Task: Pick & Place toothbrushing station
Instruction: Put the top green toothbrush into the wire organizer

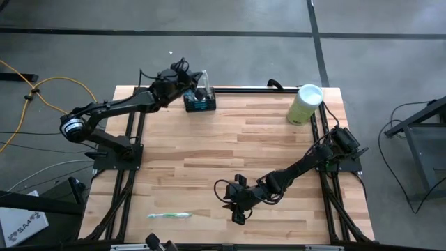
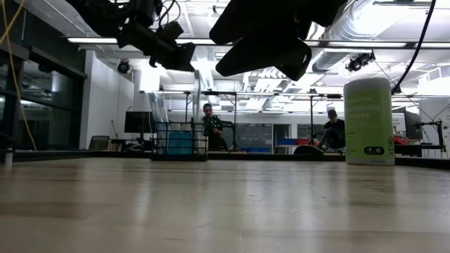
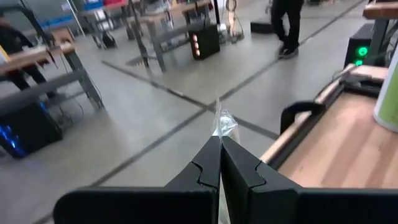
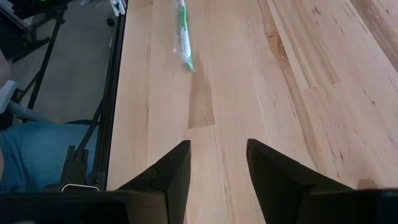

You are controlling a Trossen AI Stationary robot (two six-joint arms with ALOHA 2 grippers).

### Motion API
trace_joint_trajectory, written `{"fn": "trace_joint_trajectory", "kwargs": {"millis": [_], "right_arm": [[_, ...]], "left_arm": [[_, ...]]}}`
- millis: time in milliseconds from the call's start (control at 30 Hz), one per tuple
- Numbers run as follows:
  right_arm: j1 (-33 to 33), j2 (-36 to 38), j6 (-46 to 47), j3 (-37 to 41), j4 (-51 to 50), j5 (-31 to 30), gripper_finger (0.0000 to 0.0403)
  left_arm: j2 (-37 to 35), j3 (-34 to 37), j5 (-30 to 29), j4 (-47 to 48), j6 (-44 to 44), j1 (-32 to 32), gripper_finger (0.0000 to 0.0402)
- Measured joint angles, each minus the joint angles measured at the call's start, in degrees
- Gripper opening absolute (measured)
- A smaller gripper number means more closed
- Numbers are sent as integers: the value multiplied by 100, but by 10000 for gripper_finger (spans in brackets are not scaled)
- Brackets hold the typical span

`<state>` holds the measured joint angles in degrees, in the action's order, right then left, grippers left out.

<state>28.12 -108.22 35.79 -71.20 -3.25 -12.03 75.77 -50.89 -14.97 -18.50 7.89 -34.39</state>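
The toothbrushing station (image 1: 200,103), a small black slotted caddy with something blue inside, stands at the table's far edge, left of centre; the low view shows it too (image 2: 181,140). My left gripper (image 1: 196,86) hovers just above and beyond it, shut on a slender clear-wrapped item (image 3: 221,122). A green toothbrush in clear wrap (image 1: 169,215) lies flat near the table's near edge, also in the right wrist view (image 4: 184,37). My right gripper (image 1: 237,209) hangs open over bare wood to the right of that toothbrush, with nothing between its fingers (image 4: 217,165). My left gripper pinches the clear-wrapped item between its two fingers. A short crinkled end (image 3: 222,118) sticks out past the fingertips. The fingers lie nearly level, pointing toward the table's far edge. The item is lifted clear of the table; what lies behind the fingers is hidden.
A pale green cylinder with a white lid (image 1: 305,103) stands at the far right corner, also in the low view (image 2: 368,121). A black bar (image 3: 301,112) runs along the table's far edge. People sit and walk in the room beyond. Open wood lies between the two arms.
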Motion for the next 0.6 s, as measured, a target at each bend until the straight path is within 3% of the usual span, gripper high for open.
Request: {"fn": "trace_joint_trajectory", "kwargs": {"millis": [300,600], "right_arm": [[0,0,24,0,-2,0,148],[23,0,192,1,-29,31,148]], "left_arm": [[21,3,-36,168,-191,172,0],[714,13,-239,12,-444,367,0]]}}
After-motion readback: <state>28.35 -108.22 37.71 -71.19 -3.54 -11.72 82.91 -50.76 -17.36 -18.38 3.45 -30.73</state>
